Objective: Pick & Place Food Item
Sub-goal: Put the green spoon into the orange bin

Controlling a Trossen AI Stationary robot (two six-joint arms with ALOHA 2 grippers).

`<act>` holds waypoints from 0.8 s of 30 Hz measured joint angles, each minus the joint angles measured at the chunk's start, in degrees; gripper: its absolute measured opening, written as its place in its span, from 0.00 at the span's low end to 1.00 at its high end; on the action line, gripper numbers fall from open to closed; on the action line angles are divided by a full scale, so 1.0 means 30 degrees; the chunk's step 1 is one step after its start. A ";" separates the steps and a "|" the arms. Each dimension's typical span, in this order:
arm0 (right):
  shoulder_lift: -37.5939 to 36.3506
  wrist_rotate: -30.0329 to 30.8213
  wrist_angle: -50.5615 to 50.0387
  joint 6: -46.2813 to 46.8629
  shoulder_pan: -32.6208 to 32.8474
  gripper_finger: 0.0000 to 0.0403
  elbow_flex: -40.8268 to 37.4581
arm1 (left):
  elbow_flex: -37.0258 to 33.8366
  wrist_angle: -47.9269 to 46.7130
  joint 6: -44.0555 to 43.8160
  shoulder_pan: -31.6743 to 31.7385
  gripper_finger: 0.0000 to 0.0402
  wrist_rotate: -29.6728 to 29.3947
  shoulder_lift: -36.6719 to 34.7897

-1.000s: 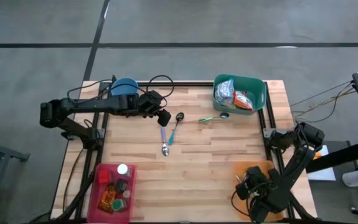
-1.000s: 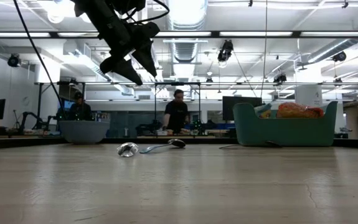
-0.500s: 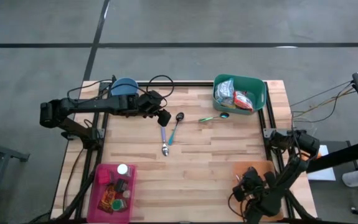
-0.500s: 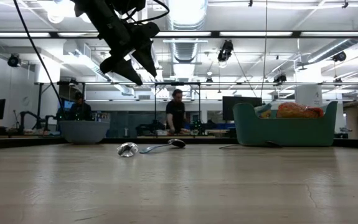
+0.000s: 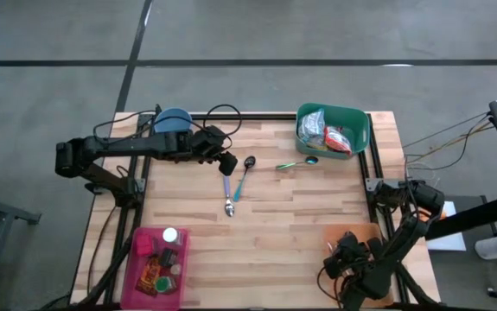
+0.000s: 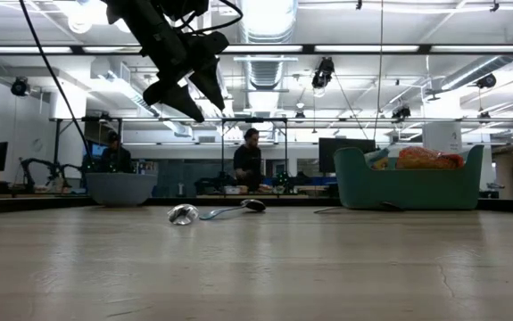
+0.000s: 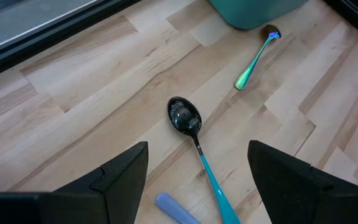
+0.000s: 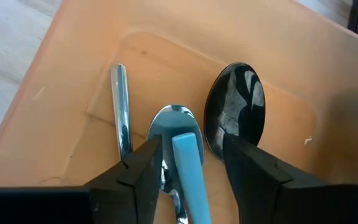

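The spoon w/ light-blue handle (image 8: 187,163) lies in the orange tray (image 8: 73,81) at the table's near-right corner, its end over another spoon's silver bowl, next to a black spoon (image 8: 236,115) and a bare metal handle (image 8: 121,106); only the right wrist view shows these, from above the tray (image 5: 336,233) is mostly hidden under the arm. The right gripper (image 8: 191,143) stands low over the tray, fingers loosened, one on each side of the blue handle w/ a small gap on both sides, so nothing is clamped. In the high view this gripper (image 5: 352,263) is a dark mass, fingers not readable. The left gripper (image 5: 225,162) hangs above the table's middle-left, fingers spread, holding nothing. Its wrist view shows below it a black spoon w/ teal handle (image 7: 194,137), the end of a blue handle (image 7: 172,206) and farther a green shiny spoon (image 7: 253,62) near the green bin (image 7: 253,11). The high view shows food packets in this bin (image 5: 359,123), plus a pink bin (image 5: 141,244) and a blue bowl (image 5: 173,119). The low view gives only the left gripper (image 6: 185,94) high over the spoons, and two persons in the room behind.
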 joint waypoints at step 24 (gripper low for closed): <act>-0.3061 0.6615 -0.4073 -0.6513 -0.0126 0.45 0.3753 | 0.0000 0.0000 0.0000 -0.0001 0.70 0.0000 0.0000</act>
